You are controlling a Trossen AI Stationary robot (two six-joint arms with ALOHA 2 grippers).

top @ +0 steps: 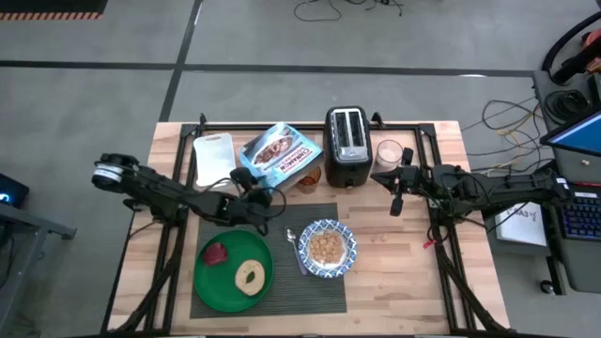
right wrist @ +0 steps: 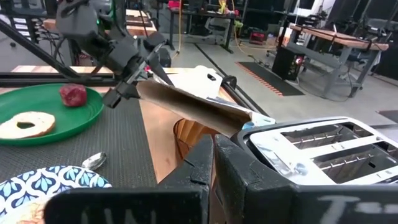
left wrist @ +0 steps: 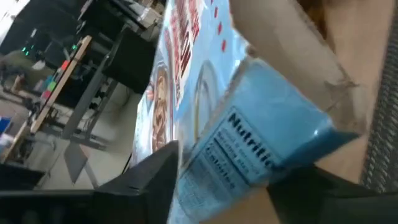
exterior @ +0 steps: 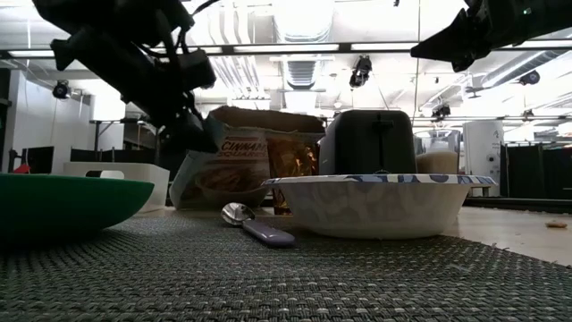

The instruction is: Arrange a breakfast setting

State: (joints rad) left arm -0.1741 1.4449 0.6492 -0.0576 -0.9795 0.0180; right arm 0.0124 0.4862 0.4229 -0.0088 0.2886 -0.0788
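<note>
In the low view, nearest is the dark placemat (exterior: 295, 277), with the green plate (exterior: 63, 204) on it. The plate carries the bagel (top: 249, 275) and the red fruit (top: 216, 253). Beside it lie the spoon (exterior: 255, 225) and the patterned bowl (exterior: 380, 204), which is already full of cereal (top: 327, 248).

Behind them the left claw (top: 254, 188) pinches one end of the cereal box (top: 280, 155), which leans near the toaster (top: 346, 146). The grip is at the edge only, so the box may turn or slip, and its open top could spill cereal on the counter (top: 413, 282) or knock the cup (top: 389, 155).

The right claw (top: 397, 199) hangs farther off, over the bare wood beside the toaster, fingers pressed together and empty; I think it is only waiting.
</note>
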